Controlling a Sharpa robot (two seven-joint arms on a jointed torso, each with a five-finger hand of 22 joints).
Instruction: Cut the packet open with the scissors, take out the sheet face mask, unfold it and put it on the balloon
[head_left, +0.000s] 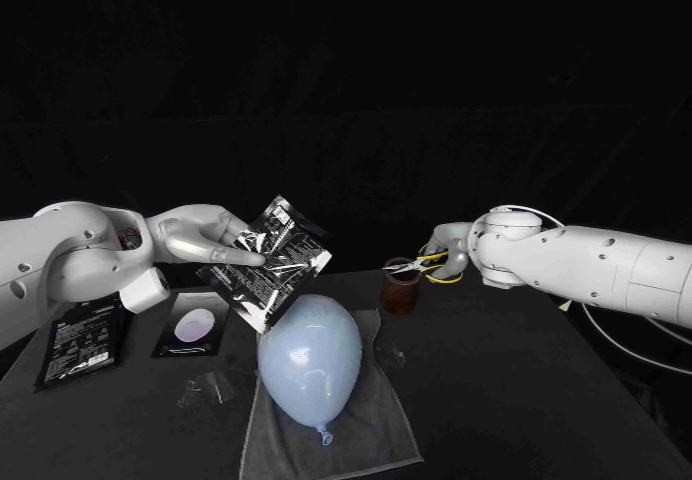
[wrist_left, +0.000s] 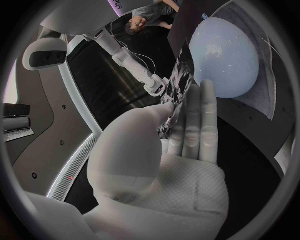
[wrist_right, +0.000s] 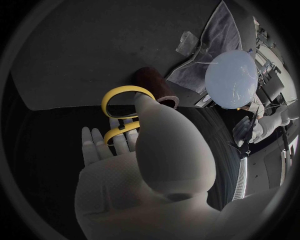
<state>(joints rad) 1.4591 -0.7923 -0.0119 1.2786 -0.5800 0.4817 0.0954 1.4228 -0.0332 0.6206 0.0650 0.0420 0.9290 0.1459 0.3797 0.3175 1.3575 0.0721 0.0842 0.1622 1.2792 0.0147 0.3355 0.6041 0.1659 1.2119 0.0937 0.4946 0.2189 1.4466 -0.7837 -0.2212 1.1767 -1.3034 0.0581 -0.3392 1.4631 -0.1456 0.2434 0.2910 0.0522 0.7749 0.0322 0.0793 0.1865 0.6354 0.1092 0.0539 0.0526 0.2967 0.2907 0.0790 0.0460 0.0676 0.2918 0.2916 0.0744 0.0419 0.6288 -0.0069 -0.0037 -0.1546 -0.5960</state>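
You have the packet (head_left: 274, 262) up off the table (head_left: 548, 400), tilted, its shiny black-and-silver face turned toward the camera; it hangs over the far left end of the balloon (head_left: 307, 360), and whether its lower edge touches the balloon you cannot tell; the left hand (head_left: 209, 240) holds it by its left side, thumb on the front and flat fingers (wrist_left: 200, 120) behind; the pale blue balloon lies lengthwise on a grey cloth (head_left: 361, 440) at the near middle of the table, knot toward you; to the right, well apart from the packet, the right hand (head_left: 450, 255) holds the scissors (head_left: 418, 265) by their yellow handles (wrist_right: 125, 100), blades pointing left, just above a brown cup (head_left: 400, 298) that stands at the far right corner of the cloth; on the left lie a dark pouch (head_left: 80, 345) and, beside it, a pouch with a pale oval (head_left: 195, 325); some clear plastic scraps (head_left: 209, 388) sit just left of the cloth.
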